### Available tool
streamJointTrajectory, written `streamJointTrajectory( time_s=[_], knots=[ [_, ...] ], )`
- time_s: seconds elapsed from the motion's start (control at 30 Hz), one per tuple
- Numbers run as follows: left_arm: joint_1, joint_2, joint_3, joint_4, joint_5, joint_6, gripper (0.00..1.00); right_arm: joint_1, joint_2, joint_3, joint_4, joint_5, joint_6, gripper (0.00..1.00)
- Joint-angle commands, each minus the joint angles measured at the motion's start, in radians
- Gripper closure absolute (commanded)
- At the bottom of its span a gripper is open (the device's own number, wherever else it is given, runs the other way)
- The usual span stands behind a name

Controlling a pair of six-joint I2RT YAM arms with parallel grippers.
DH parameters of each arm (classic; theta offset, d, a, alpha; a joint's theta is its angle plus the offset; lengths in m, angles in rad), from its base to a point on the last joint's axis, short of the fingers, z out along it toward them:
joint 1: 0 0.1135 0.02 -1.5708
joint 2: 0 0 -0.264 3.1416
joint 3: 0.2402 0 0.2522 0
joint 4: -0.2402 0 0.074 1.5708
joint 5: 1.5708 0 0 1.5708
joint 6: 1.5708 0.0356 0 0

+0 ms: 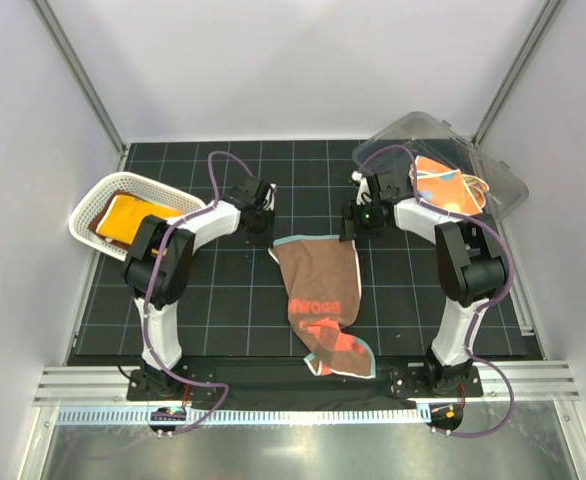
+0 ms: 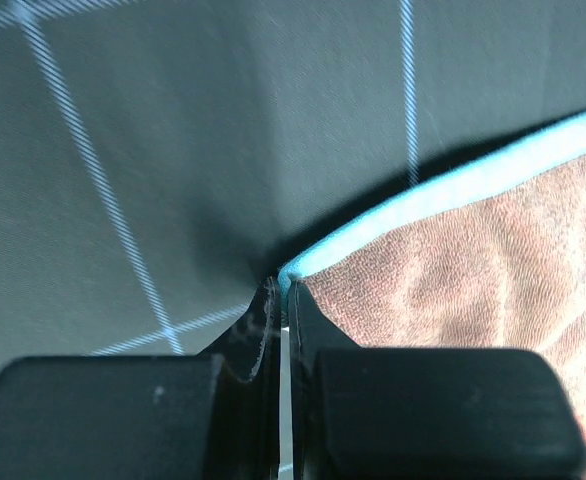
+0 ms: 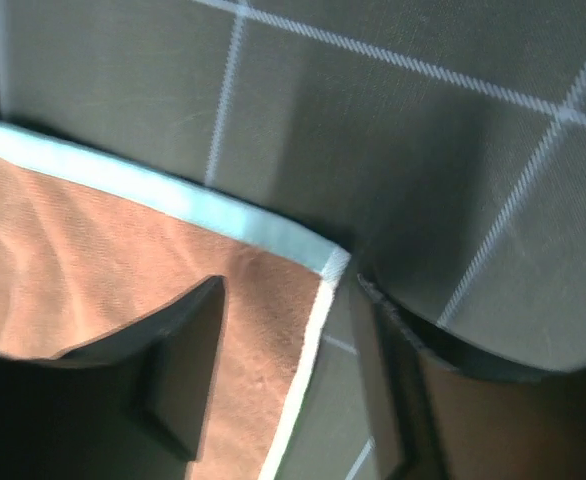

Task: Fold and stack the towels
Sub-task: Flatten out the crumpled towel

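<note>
A brown towel (image 1: 318, 285) with a light blue edge and red-orange lettering lies spread on the black gridded mat, its near end hanging past the mat's front edge. My left gripper (image 1: 263, 222) is at its far left corner. In the left wrist view the left gripper (image 2: 285, 285) is shut on the blue-edged corner of the towel (image 2: 473, 270). My right gripper (image 1: 353, 226) is at the far right corner. In the right wrist view the right gripper (image 3: 291, 285) stands open, with the corner of the towel (image 3: 103, 250) lying flat between its fingers.
A white mesh basket (image 1: 88, 205) at the left holds an orange-yellow towel (image 1: 128, 215). At the back right, a clear plastic bin (image 1: 503, 185) holds orange and blue towels (image 1: 443, 185). White walls and metal posts enclose the mat.
</note>
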Motion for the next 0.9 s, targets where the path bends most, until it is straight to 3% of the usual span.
streamJointTrajectory(
  time_s=[0.0,0.17,0.3,0.6,0.87],
  knots=[
    [0.022,0.034,0.049,-0.053,-0.057,0.022,1.00,-0.008,0.024,0.078,-0.018,-0.034,-0.091,0.36],
    [0.028,0.048,0.070,-0.059,-0.064,0.035,1.00,-0.010,0.053,0.087,0.025,-0.054,-0.117,0.32],
    [0.033,0.060,0.081,-0.059,-0.061,0.039,1.00,-0.010,0.073,0.057,0.070,-0.155,-0.139,0.32],
    [0.041,0.092,0.115,-0.067,-0.063,0.055,1.00,-0.028,0.169,0.158,-0.039,-0.241,-0.185,0.28],
    [0.054,0.101,0.127,-0.070,-0.057,0.056,1.00,-0.030,0.119,0.087,-0.045,-0.373,-0.185,0.41]
  ],
)
